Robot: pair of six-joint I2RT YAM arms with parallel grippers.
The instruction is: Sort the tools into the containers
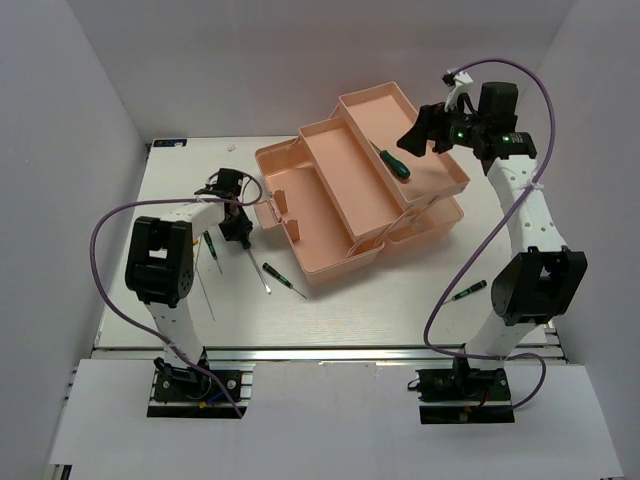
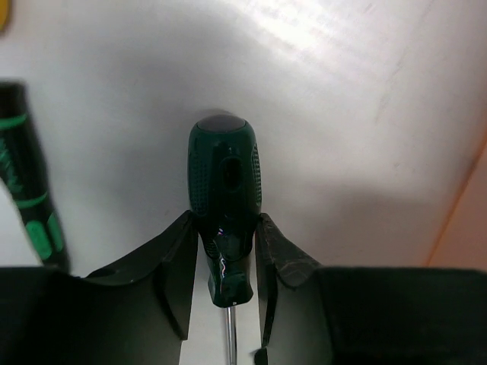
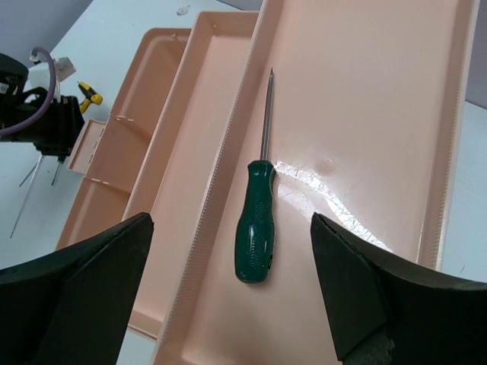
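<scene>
Progress: early by my judgement. One tool is binned, one is in a grip, and at least three lie loose on the table.
Left gripper: at the left of the table, near the toolbox's left end, its fingers pressed onto the narrow neck of a dark green handle.
Held screwdriver: its long axis runs in line with the fingers, the rounded butt pointing away from the wrist and the shaft running back toward it. I cannot tell whether it is clear of the table.
Small screwdriver: on the table just left of the left gripper, its axis running roughly far to near.
Second loose screwdriver: right of that one and near the toolbox's near wall. It lies on a diagonal with the handle far-left and the tip near-right.
Toolbox: centre-far on the table, opened out with its trays stepped up toward the far right.
Tray screwdriver: sorted, lying flat in the far-right tray roughly parallel to the long walls, with the tip far-left and the handle near-right.
Right gripper: above that tray, fingers spread wide and holding nothing.
Last loose screwdriver: near right, beside the right arm, on a diagonal.
</scene>
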